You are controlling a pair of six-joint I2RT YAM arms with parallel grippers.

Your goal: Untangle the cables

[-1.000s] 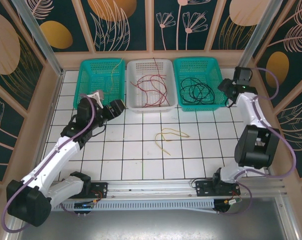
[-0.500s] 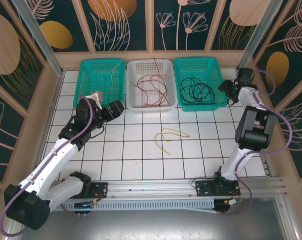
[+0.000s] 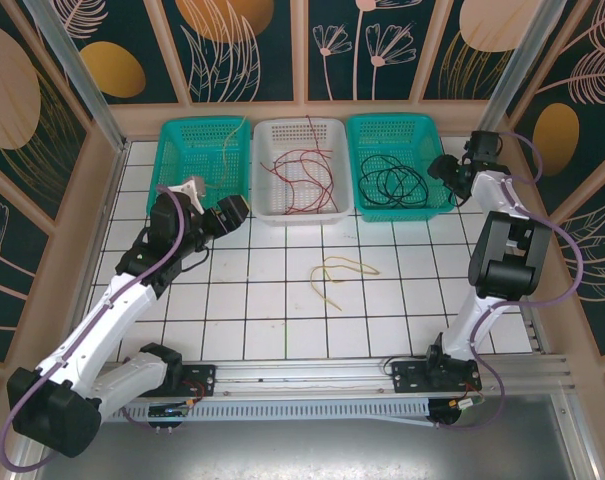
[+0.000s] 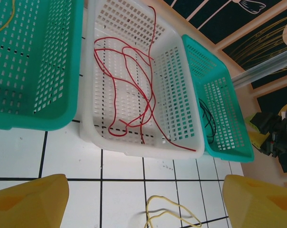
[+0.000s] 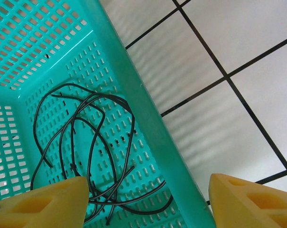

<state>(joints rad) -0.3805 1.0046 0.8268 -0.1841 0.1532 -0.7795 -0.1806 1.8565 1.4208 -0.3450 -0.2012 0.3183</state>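
**Desk:** Spread and empty, the left end effector (image 3: 232, 214) hangs over the tiled worktop (image 3: 282, 320), near the front of the white basket (image 3: 300, 214). Which cables lie closest to it?

**Photographer:** Two. The red cable (image 4: 129, 90) sprawls in loops inside the white basket, just ahead of the fingers, with one end reaching the far wall. The pale yellow cable (image 3: 337, 272) lies loose on the worktop to its right, apart from it and from every basket. The left wrist view shows it low between the fingertips.

**Desk:** And the right end effector (image 3: 447, 168)?

**Photographer:** Also spread, pinching nothing. It hovers at the outer right side of the right teal basket (image 3: 402, 212), above the rim. The black cable (image 5: 86, 142) is coiled on that basket's floor, below it and to its left, untouched. A second yellow strand (image 3: 227, 140) rests in the left teal basket (image 3: 164, 150), beyond the left end effector.
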